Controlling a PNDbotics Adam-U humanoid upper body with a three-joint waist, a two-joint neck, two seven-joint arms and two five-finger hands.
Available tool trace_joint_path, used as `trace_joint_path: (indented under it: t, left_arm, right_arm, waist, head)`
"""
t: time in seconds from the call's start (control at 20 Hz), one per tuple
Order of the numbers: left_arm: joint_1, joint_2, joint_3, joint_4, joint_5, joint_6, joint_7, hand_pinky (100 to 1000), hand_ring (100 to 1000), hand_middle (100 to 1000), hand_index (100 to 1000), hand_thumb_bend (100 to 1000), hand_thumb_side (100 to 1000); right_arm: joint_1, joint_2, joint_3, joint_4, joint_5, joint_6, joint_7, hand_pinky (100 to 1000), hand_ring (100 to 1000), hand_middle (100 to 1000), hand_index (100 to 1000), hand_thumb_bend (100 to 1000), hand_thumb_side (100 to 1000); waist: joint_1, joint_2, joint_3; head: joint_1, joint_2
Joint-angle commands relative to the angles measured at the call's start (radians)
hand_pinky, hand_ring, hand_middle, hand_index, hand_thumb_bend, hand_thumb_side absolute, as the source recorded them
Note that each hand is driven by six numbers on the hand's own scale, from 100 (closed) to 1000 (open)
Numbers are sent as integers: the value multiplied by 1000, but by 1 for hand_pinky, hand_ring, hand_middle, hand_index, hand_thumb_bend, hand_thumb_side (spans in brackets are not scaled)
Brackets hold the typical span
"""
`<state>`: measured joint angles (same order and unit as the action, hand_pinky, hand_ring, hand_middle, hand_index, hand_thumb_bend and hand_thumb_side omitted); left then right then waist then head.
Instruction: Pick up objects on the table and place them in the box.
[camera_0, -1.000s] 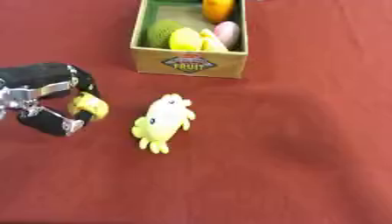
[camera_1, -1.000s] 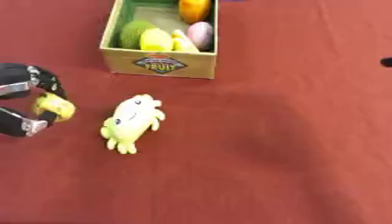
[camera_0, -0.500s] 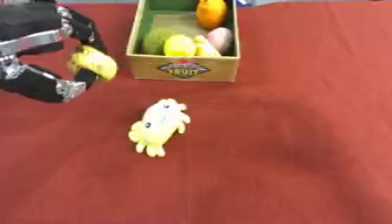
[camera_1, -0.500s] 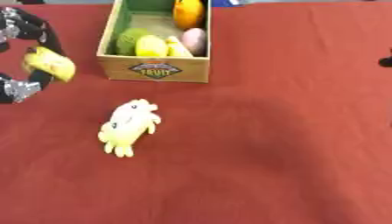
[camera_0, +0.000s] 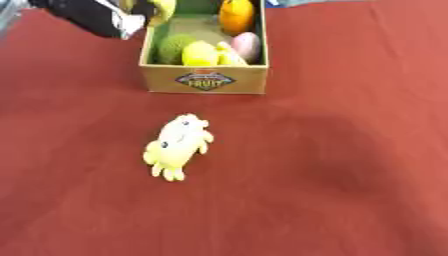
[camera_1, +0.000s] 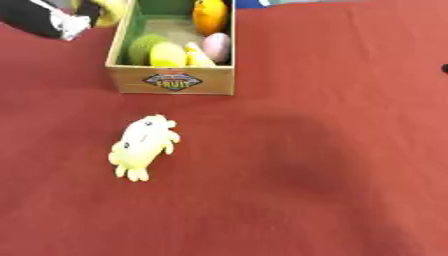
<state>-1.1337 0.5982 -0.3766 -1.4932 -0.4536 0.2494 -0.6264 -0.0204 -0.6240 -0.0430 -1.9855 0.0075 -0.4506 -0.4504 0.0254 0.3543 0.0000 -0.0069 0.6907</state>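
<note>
The left hand (camera_0: 96, 17) pinches a yellow object (camera_0: 163, 7) at the box (camera_0: 205, 80) rim; only the right eye view shows a dark speck (camera_1: 444, 69).

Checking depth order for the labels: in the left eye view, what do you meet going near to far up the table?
Yellow plush toy on the red cloth → cardboard box front wall → green, yellow and pink items inside → orange item at the far end, with the left hand holding a yellow item at the box's far left corner.

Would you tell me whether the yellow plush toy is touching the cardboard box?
Apart: the left eye view shows bare red cloth between the yellow plush toy and the cardboard box.
</note>
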Motion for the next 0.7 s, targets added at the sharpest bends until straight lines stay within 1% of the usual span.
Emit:
trace_joint_path:
  t: [0.05,0.25,0.4,0.6,0.65,0.7]
  left_arm:
    - [-46,-45,40,118,-22,-17,21,841,714,633,715,100,100]
    - [-79,-96,65,231,-64,-34,48,839,709,627,714,100,100]
    - [-97,-130,80,295,-101,-50,65,838,709,629,715,100,100]
    - [-104,-144,88,331,-125,-73,77,838,709,629,715,100,100]
    - [-104,-145,86,337,-129,-73,78,848,740,672,770,100,100]
    - [-105,-151,84,351,-139,-72,84,852,749,684,788,100,100]
  right_arm:
    - [-13,-32,-8,-14,-9,-3,7,797,654,671,792,100,613]
    - [-27,-31,-3,-14,-17,-2,14,797,653,670,792,100,615]
    - [-35,-28,0,-14,-21,0,19,797,653,670,791,100,616]
    - [-38,-27,0,-14,-25,1,22,797,653,670,791,100,616]
    - [-38,-26,0,-14,-26,2,22,796,652,669,791,100,618]
    - [-41,-24,1,-14,-27,3,22,796,651,669,791,100,618]
  waist:
    - [-1,-15,-6]
    - [2,-4,-22]
    - [5,3,-32]
    - [5,5,-34]
    - [6,6,-36]
    - [6,9,-39]
  head:
    - [7,-24]
    - [13,-39]
    - [18,-45]
    - [19,-47]
    - [19,-46]
    - [21,-47]
